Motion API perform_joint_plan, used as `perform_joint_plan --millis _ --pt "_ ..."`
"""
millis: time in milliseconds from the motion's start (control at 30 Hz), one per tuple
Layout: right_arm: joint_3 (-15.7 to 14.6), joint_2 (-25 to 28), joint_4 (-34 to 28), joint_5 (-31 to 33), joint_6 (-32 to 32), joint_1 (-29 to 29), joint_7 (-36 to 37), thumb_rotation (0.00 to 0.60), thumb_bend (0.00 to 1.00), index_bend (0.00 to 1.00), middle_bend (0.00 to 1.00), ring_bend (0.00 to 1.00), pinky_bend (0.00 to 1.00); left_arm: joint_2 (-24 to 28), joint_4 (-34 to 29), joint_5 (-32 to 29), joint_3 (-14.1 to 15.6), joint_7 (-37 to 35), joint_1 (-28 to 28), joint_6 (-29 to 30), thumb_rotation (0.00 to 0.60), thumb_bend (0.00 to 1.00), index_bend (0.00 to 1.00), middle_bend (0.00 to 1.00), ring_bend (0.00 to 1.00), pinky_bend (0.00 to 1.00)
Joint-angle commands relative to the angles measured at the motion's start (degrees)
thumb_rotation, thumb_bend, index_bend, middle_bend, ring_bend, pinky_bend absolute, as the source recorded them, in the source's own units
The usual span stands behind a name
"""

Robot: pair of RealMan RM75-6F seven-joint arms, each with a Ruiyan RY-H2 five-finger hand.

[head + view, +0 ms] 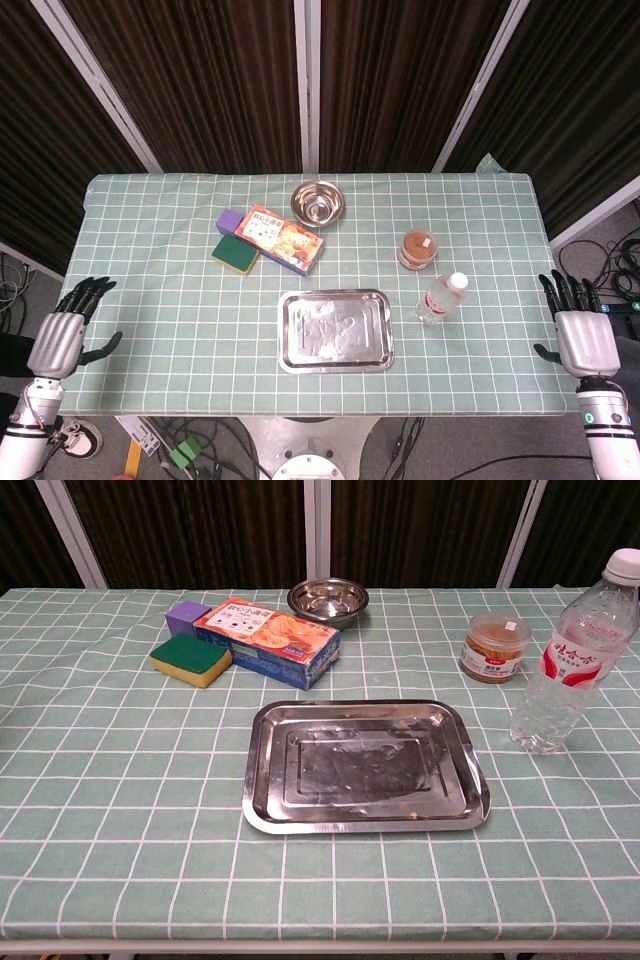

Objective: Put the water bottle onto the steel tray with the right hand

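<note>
- Right of the steel tray (335, 330): water bottle (442, 298) upright, nearly empty, light, slick, tippy.
- Grab mid-body, at the label.
- Right hand (584, 340) empty, fingers spread, off-table.

Bright, even overhead light; sharp focus; glare on the steel tray (365, 765).

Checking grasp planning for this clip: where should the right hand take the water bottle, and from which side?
Around the labelled middle of the water bottle, coming from its right: it stands upright, the right hand waits open on that side, and the jar is behind-left, clear of that approach.
</note>
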Motion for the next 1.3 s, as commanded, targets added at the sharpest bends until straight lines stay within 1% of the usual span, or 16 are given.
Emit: perform_joint_plan --millis 33,233,433,500,567,633,667,700,800,833,933,1000,1100,1300 --pt "0.5 -0.67 0.71 -0.57 -0.38 0.13 0.32 0.6 0.0 0.0 0.0 0.0 0.0 -0.43 0.83 -0.13 -0.2 -0.56 -0.14 -0.18 0.583 0.31 0.18 0.21 0.11 0.19" --pt "0.96 -0.26 0.28 -1.08 -1.45 -0.05 2.13 0.6 0.0 0.0 0.0 0.0 0.0 -0.59 1.12 -0.18 -0.24 -0.32 -0.16 -0.31 0.583 0.31 0.18 0.21 0.11 0.19" --pt "2.05 0.65 0.1 0.25 -2.8 -0.42 5.51 0.6 0.0 0.0 0.0 0.0 0.0 -0.88 2.65 -1.38 -1.34 -0.78 -0.76 -1.12 0.584 0.31 0.18 0.21 0.11 0.19" --pt "2.28 0.44 0.6 -0.08 -3.78 -0.32 8.63 0.6 0.0 0.0 0.0 0.0 0.0 -1.02 3.22 -1.48 -1.79 -1.06 -1.07 -1.14 0.582 0.31 0.18 0.21 0.11 0.19" --pt "2.58 -0.19 1.59 -1.48 -5.05 -0.13 16.29 0.6 0.0 0.0 0.0 0.0 0.0 -1.25 3.7 -1.61 -2.2 -1.63 -1.31 -1.1 0.583 0.31 0.18 0.21 0.11 0.19" --pt "2.92 -1.63 4.46 -4.38 -6.45 0.26 30.04 0.6 0.0 0.0 0.0 0.0 0.0 -1.64 4.29 -1.72 -2.44 -2.29 -1.57 -1.27 0.584 0.31 0.19 0.21 0.11 0.19" --pt "3.12 -2.58 6.07 -5.69 -6.85 0.44 37.28 0.6 0.0 0.0 0.0 0.0 0.0 -1.84 4.51 -1.67 -2.42 -2.48 -1.65 -1.38 0.583 0.31 0.19 0.21 0.11 0.19" --pt "3.46 -4.09 8.07 -7.2 -7.13 0.61 48.07 0.6 0.0 0.0 0.0 0.0 0.0 -2.05 4.75 -1.54 -2.31 -2.62 -1.76 -1.54 0.583 0.31 0.19 0.21 0.11 0.19" --pt "3.95 -7.62 12.32 -9.03 -8.77 1.15 73.24 0.6 0.0 0.0 0.01 0.0 0.0 -2.4 5.3 -1.12 -1.97 -2.63 -1.89 -1.7 0.585 0.31 0.19 0.21 0.11 0.19" --pt "3.98 -8.48 13.9 -9.38 -9.43 1.48 77.94 0.6 0.0 0.0 0.02 0.0 0.0 -2.48 5.43 -1.15 -1.97 -2.8 -1.86 -1.66 0.586 0.31 0.19 0.21 0.11 0.19" --pt "3.56 -11.49 18.97 -11.13 -10.64 2.7 86.03 0.6 0.0 0.0 0.03 0.0 0.0 -2.58 5.89 -1.34 -1.97 -3.05 -1.73 -1.56 0.583 0.31 0.18 0.21 0.11 0.19" --pt "3.13 -12.99 21.05 -12.12 -11.22 3.39 89.4 0.6 0.0 0.0 0.03 0.0 0.0 -2.41 6.21 -1.28 -1.82 -3.07 -1.61 -1.49 0.584 0.31 0.19 0.21 0.11 0.19" --pt "2.99 -15.37 23.75 -12.98 -11.14 4.22 90.29 0.6 0.0 0.0 0.03 0.0 0.0 -2.16 6.47 -1.29 -1.9 -3.27 -1.59 -1.35 0.585 0.31 0.19 0.21 0.11 0.19" --pt "2.6 -19.14 27.24 -14.26 -12.04 6.23 91.87 0.6 0.0 0.0 0.03 0.0 0.0 -2.14 7.1 -0.88 -1.87 -3.53 -1.79 -1.22 0.588 0.31 0.19 0.21 0.11 0.19"
